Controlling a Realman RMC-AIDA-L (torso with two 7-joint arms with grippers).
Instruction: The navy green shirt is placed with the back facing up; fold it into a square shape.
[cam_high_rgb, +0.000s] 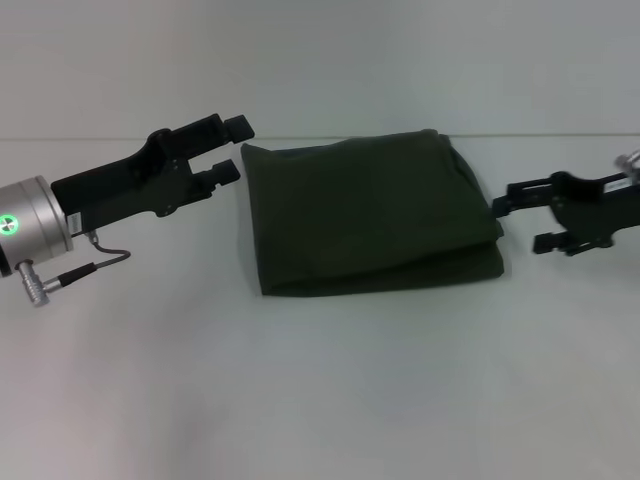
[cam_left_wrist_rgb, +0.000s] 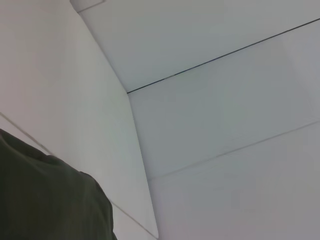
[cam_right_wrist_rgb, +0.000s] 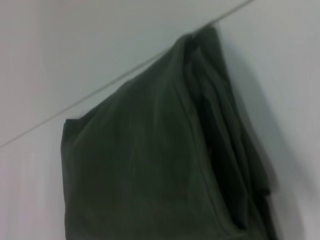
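Both end effectors, left (cam_high_rgb: 233, 148) & right (cam_high_rgb: 528, 219), sit open w/ nothing held, flanking dark olive-green cloth shirt (cam_high_rgb: 370, 210) already folded roughly square on white tabletop (cam_high_rgb: 320, 390), task looks abt done.

A dark olive-green shirt (cam_high_rgb: 370, 215) lies folded into a compact, roughly square bundle near the middle of a white desk (cam_high_rgb: 320, 400), close to its far edge. The side facing up is plain, with no lettering showing. Several layers are stacked, and their edges show as stepped folds along the bundle's right side and near edge. The top surface is mostly smooth with soft creases. The right wrist view shows the same stacked layers (cam_right_wrist_rgb: 165, 170); the left wrist view catches only one rounded corner (cam_left_wrist_rgb: 45, 200).
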